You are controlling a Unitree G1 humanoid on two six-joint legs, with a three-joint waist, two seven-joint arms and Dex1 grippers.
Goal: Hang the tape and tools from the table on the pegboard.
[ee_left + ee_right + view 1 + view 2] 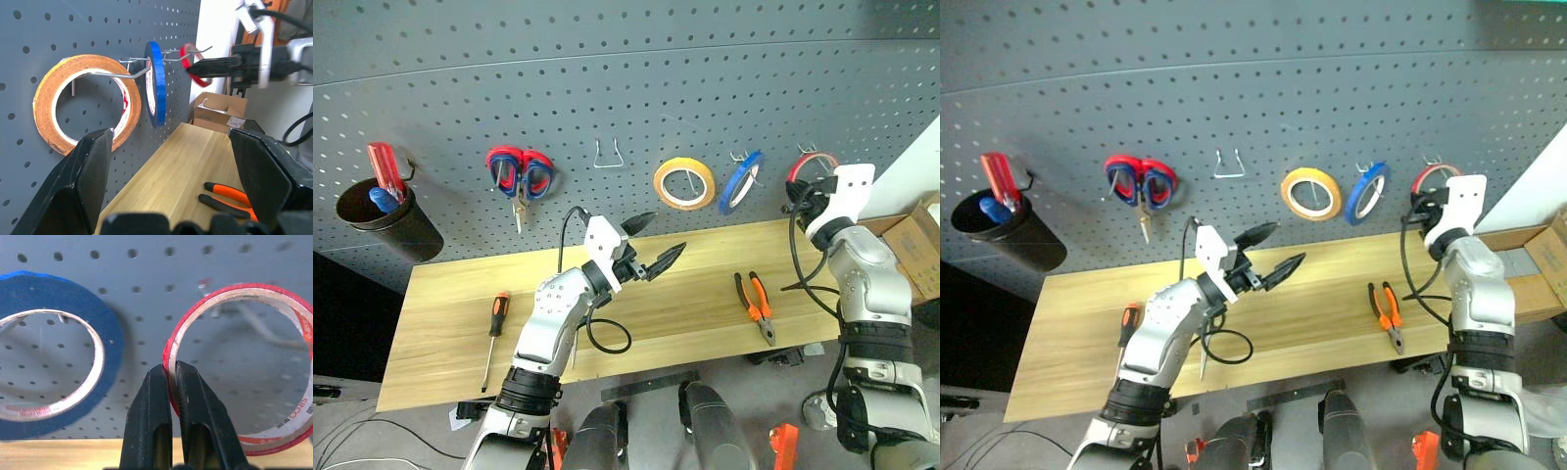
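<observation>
Right pincer pinches red tape at pegboard hook, apparently.

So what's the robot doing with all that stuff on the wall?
It's hanging things on the pegboard. Its right end effector is shut on the red tape, holding it up against the board by a hook, next to the blue roll. Its left end effector is open and holds nothing, hovering over the table. The pliers and the screwdriver lie on the table.
</observation>
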